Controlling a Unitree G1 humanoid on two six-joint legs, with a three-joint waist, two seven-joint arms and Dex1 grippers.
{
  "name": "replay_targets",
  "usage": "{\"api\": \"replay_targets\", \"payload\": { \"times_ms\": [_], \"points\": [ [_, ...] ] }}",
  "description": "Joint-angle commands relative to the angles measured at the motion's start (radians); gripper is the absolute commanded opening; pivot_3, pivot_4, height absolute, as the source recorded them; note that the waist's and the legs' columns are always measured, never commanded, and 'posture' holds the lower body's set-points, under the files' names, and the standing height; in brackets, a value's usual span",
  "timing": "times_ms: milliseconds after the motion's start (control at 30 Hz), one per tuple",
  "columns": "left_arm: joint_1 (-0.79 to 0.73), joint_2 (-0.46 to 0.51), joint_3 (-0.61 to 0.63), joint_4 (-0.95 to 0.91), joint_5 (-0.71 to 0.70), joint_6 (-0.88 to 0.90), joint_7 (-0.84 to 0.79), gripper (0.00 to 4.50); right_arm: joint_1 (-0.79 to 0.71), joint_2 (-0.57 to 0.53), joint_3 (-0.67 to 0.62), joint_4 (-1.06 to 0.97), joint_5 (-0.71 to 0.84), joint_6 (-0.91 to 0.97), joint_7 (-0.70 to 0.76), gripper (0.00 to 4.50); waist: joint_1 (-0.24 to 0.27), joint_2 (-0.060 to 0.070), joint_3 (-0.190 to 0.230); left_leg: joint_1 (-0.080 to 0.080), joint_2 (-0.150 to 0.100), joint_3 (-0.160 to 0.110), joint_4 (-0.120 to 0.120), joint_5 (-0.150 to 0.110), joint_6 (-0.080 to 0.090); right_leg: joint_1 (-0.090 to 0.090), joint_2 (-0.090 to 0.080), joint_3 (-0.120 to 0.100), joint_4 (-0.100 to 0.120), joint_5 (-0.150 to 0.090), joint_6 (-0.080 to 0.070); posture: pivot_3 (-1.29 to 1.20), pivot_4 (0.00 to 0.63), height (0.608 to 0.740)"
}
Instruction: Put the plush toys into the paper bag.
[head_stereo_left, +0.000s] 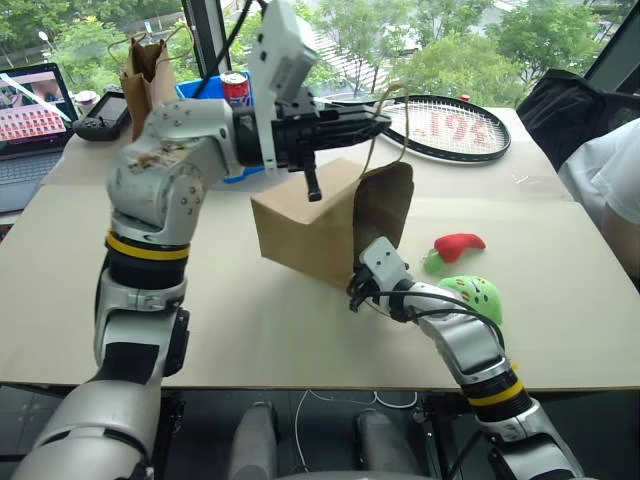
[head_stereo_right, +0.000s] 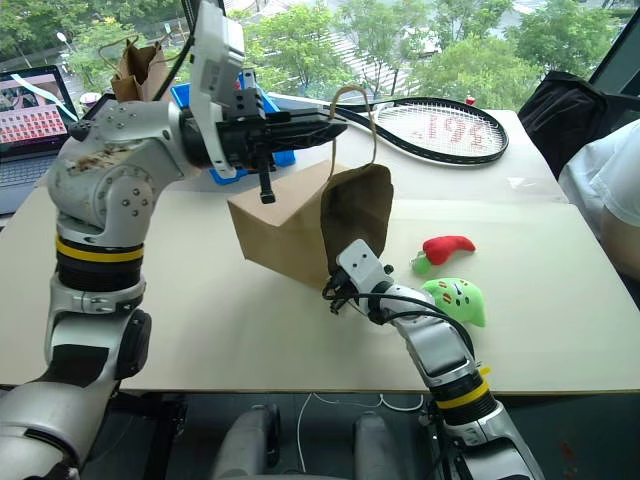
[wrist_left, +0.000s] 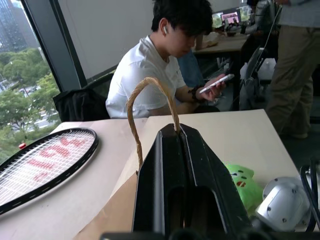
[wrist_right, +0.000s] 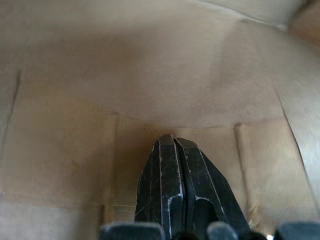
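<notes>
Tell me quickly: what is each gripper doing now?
Left gripper: shut on the bag handle.
Right gripper: shut, holding nothing, inside the bag.

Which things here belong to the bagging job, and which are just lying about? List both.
Job:
- paper bag, its handle pinched in the left tool
- green toy
- red toy
- right tool, shut, inside the bag

Lying about:
- racket
- can
- darker bag
- laptop
</notes>
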Motion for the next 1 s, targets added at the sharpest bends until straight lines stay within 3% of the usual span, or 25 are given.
{"api": "replay_targets", "payload": {
  "times_ms": [33,533,633,800,1000],
  "points": [
    [-0.037,-0.008,0.021,-0.049,-0.022,-0.018,0.019,0.0,-0.018,0.018,-0.037,0.01,-0.015,0.028,-0.04,0.03,-0.002,0.0,0.0,0.0,0.0,0.0,0.0,0.0,0.0,0.0,0.0,0.0,0.0,0.0,0.0,0.0,0.15,0.731],
    [-0.01,0.017,0.006,-0.057,-0.005,-0.012,0.036,0.0,-0.023,0.033,-0.055,0.013,-0.017,0.068,-0.06,0.03,-0.001,0.0,0.0,0.0,0.0,0.0,0.0,0.0,0.0,0.0,0.0,0.0,0.0,0.0,0.0,0.0,0.15,0.731],
    [0.009,0.03,-0.017,-0.05,0.025,-0.027,0.031,0.0,-0.033,0.024,-0.07,-0.02,0.003,0.057,-0.036,0.03,0.0,0.0,0.0,0.0,0.0,0.0,0.0,0.0,0.0,0.0,0.0,0.0,0.0,0.0,0.0,0.0,0.15,0.731],
    [0.039,0.036,-0.041,-0.029,0.067,-0.053,0.04,0.0,-0.054,-0.023,-0.17,-0.215,0.142,0.196,0.063,0.03,0.0,0.001,0.0,0.0,0.0,0.0,0.0,0.0,0.0,0.0,0.0,0.0,0.0,0.0,0.0,0.0,0.15,0.731],
    [0.096,0.027,-0.061,-0.033,0.076,-0.061,0.033,0.0,-0.071,-0.14,-0.322,-0.396,0.309,0.407,0.129,1.85,0.003,0.001,0.0,0.0,0.0,0.0,0.0,0.0,0.0,0.0,0.0,0.0,0.0,0.0,0.0,0.0,0.15,0.731]
  ]
}}
